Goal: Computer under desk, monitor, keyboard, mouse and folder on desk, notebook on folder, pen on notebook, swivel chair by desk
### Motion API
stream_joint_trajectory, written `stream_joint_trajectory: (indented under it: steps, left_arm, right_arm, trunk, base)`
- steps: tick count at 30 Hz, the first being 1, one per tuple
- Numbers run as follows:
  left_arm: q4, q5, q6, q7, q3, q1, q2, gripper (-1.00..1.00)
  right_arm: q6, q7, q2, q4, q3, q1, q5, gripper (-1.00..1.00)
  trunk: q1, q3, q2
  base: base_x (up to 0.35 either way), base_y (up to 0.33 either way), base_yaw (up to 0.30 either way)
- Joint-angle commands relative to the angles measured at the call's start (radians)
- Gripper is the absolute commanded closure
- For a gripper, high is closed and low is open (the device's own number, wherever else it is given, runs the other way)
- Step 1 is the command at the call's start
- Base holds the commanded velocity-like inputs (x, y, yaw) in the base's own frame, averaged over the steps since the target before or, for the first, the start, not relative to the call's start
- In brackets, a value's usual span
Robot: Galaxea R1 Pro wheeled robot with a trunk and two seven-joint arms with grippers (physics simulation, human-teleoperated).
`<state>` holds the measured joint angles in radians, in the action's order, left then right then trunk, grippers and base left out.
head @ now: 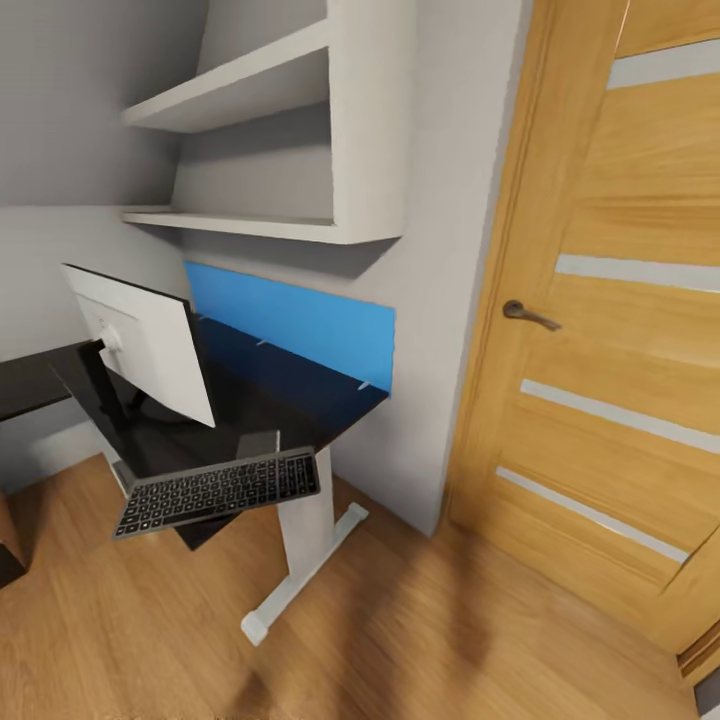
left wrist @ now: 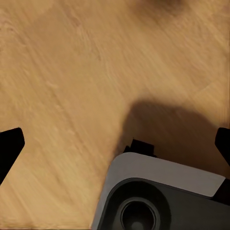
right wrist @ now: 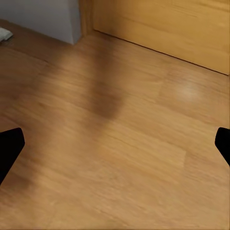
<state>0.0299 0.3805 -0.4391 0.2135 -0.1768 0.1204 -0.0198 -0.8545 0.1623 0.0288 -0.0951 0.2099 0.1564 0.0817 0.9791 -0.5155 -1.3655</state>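
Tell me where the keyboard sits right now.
In the head view, the keyboard lies at the desk's front edge, lower left, just in front of the monitor, overhanging the wood floor.

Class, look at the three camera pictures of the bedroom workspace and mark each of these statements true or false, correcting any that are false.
1. The keyboard lies at the desk's near edge, in front of the monitor. True.
2. The monitor stands on the floor. False: it stands on the black desk top, its white back toward the camera.
3. A blue panel runs along the wall behind the desk. True.
4. The left gripper is shut on the keyboard. False: its fingertips sit wide apart over bare wood floor, holding nothing.
5. The wooden door stands wide open. False: it looks shut, its handle facing the room.
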Motion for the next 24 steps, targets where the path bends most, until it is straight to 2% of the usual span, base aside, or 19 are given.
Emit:
stream_joint_trajectory:
  steps: [1, 12, 24]
  left_arm:
    - [-0.001, 0.005, -0.003, 0.006, -0.009, 0.001, 0.0, -1.0]
    - [-0.001, 0.005, -0.003, 0.006, -0.009, 0.001, 0.0, -1.0]
    - [-0.001, 0.005, -0.002, 0.005, -0.01, 0.001, -0.002, -1.0]
  right_arm:
    - [-0.001, 0.005, 0.0, 0.0, 0.005, 0.0, 0.009, -1.0]
    - [-0.001, 0.006, 0.0, 0.0, 0.005, 0.0, 0.009, -1.0]
    - [0.0, 0.006, -0.001, 0.0, 0.005, 0.0, 0.008, -1.0]
  trunk:
    - [0.0, 0.0, -0.001]
    - [0.0, 0.005, -0.001]
    - [0.0, 0.011, -0.001]
  base:
    - [0.0, -0.289, 0.277]
    - [0.0, -0.27, 0.277]
    - [0.0, -0.049, 0.277]
